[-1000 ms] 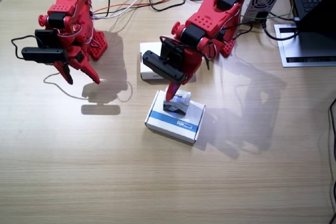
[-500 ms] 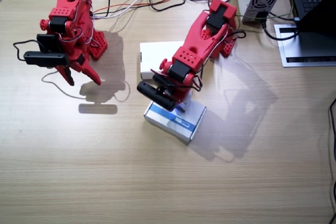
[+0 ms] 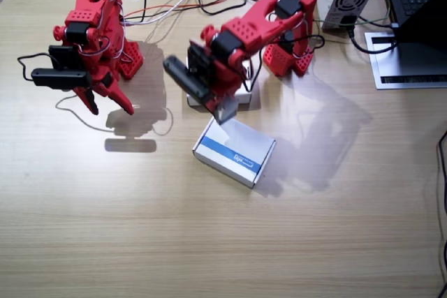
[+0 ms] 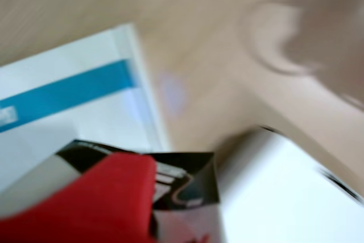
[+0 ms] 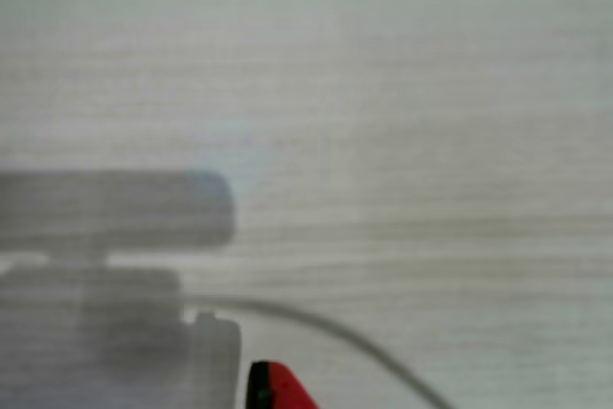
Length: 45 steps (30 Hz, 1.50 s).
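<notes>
A packet [image 3: 227,111] is clamped in the left gripper [image 3: 221,105] and held above the table [image 3: 140,228]. It hangs over the 11 o'clock corner of the striped box [image 3: 234,151], just at 6 o'clock of the white box [image 3: 244,93]. In a wrist view the packet [image 4: 185,180] is seen pinched under a red finger [image 4: 96,197], with both boxes below it. The right gripper [image 3: 110,106] is hung over bare table at 9 o'clock, well apart, its jaws spread.
</notes>
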### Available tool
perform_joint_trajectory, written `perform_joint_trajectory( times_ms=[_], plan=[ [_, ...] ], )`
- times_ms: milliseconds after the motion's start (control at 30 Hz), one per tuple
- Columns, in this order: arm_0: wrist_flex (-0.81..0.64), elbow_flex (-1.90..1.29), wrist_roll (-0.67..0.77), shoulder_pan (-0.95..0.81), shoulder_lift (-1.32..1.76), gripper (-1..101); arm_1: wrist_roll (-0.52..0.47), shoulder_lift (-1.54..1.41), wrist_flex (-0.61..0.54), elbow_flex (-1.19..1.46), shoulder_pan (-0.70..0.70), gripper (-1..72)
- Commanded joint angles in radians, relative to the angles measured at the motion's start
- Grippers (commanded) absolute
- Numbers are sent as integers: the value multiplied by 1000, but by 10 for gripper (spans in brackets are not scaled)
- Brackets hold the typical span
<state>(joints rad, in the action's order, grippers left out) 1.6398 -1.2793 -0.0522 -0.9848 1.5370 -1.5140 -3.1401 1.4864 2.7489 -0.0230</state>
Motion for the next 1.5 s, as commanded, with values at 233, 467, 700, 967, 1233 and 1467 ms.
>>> perform_joint_trajectory(
  times_ms=[233,467,700,967,1233,1467],
  plan=[
    [-103,-434,-48,-371,169,196,67,-26,17,-40,-46,496],
    [-158,-523,-137,-410,276,355,48,-26,0,-31,-57,497],
    [32,-393,-249,-199,526,353,109,-26,-38,-32,9,502],
    [-442,-1132,-827,1023,1252,0,218,-25,-6,5,109,2],
    [-525,-1726,-945,1169,1732,-1,215,-25,-23,72,112,2],
    [-445,-1759,-1006,946,1733,-1,118,-26,-25,103,29,2]
  ],
)
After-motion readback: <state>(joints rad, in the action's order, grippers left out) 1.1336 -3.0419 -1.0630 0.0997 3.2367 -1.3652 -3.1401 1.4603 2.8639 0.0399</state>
